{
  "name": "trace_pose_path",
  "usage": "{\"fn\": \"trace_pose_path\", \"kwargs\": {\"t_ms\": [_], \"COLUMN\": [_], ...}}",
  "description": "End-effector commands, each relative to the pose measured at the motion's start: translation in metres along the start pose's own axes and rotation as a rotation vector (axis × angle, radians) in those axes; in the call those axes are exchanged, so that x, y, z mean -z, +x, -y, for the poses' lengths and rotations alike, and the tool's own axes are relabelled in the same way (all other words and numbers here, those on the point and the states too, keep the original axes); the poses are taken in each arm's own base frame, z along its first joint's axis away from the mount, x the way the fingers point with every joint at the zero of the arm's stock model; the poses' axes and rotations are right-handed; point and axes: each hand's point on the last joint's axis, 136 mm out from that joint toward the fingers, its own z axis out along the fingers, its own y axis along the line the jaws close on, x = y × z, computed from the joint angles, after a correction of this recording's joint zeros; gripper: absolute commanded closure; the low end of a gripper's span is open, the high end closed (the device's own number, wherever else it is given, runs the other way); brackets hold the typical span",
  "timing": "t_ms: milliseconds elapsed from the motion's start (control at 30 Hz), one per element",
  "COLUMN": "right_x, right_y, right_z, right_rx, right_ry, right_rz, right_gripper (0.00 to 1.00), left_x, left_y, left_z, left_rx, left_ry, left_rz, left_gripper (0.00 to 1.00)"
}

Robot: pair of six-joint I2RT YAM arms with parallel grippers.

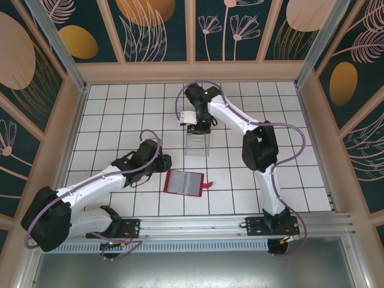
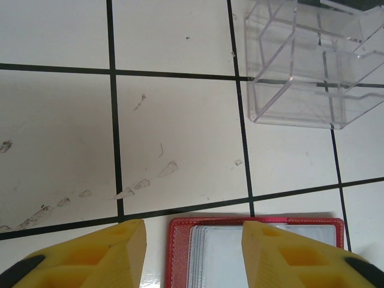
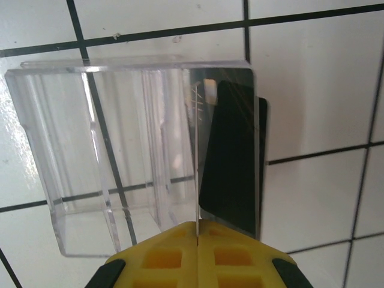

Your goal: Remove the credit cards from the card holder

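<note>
No legible text or numbers on card holder, credit card, clear box.

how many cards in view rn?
2. A card seen edge-on, pinched in the right gripper, and a dark card at the right end of the clear box. More may be hidden in the pockets of the wallet; can't tell.
</note>
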Motion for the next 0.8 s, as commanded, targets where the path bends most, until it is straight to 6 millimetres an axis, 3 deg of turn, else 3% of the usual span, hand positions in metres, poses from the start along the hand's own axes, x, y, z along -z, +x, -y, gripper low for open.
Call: {"fn": "trace_pose_path", "kwargs": {"t_ms": [0, 67, 167, 267, 533, 767], "right_x": [-0.006, -0.006, -0.005, 0.002, 0.025, 0.025], "right_y": [-0.005, -0.005, -0.007, -0.01, -0.01, -0.003], "right_z": [-0.011, -0.013, -0.009, -0.004, 0.027, 0.048], "right_rx": [0.012, 0.016, 0.017, 0.017, 0.005, -0.006], "right_ry": [-0.061, -0.066, -0.045, -0.011, 0.181, 0.298], "right_rz": [0.007, 0.007, 0.006, 0.012, -0.008, -0.042], "right_gripper": [0.97, 0.96, 0.81, 0.75, 0.71, 0.7], "left_x": [-0.001, -0.002, -0.001, -0.001, -0.002, -0.002], "left_y": [0.004, 0.003, 0.002, 0.002, 0.001, 0.001], "left_z": [-0.005, -0.005, -0.005, -0.005, -0.003, -0.003], "left_rx": [-0.003, -0.004, -0.006, -0.007, -0.011, -0.009], "left_ry": [-0.027, -0.027, -0.027, -0.026, -0.021, -0.02], "left_rz": [-0.009, -0.008, -0.006, -0.007, -0.006, -0.006], "left_gripper": [0.53, 0.53, 0.53, 0.53, 0.53, 0.53]}}
